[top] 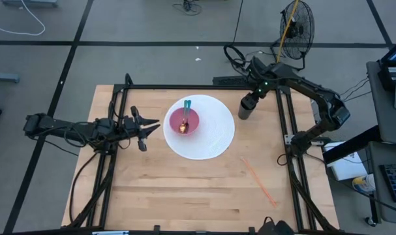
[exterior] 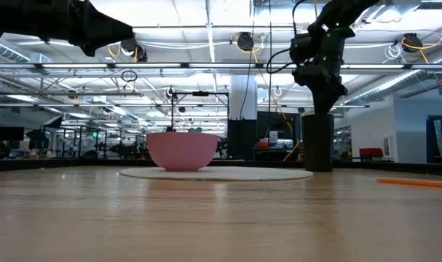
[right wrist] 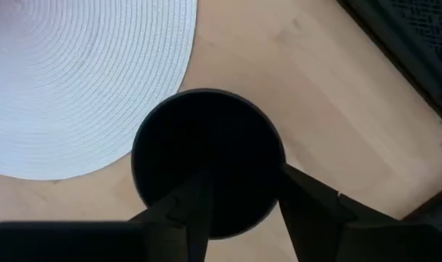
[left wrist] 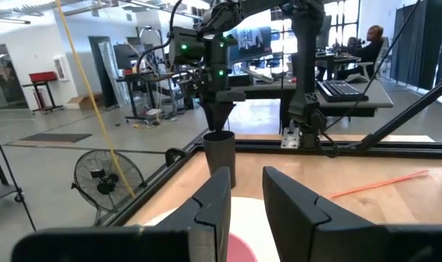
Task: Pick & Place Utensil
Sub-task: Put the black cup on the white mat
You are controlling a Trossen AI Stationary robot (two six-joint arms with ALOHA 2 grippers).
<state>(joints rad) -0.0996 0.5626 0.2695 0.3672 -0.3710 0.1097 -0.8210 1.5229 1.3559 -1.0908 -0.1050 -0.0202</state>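
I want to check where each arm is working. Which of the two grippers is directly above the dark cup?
The right gripper: it hangs over the dark cup beside the white mat, fingers open. The left gripper waits beside the pink bowl, away from the cup.

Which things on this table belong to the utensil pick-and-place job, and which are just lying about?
Belonging to the job:
teal-handled utensil in the pink bowl
dark cup, under the right gripper
white mat

Lying about:
orange stick
left gripper, waiting left of the bowl
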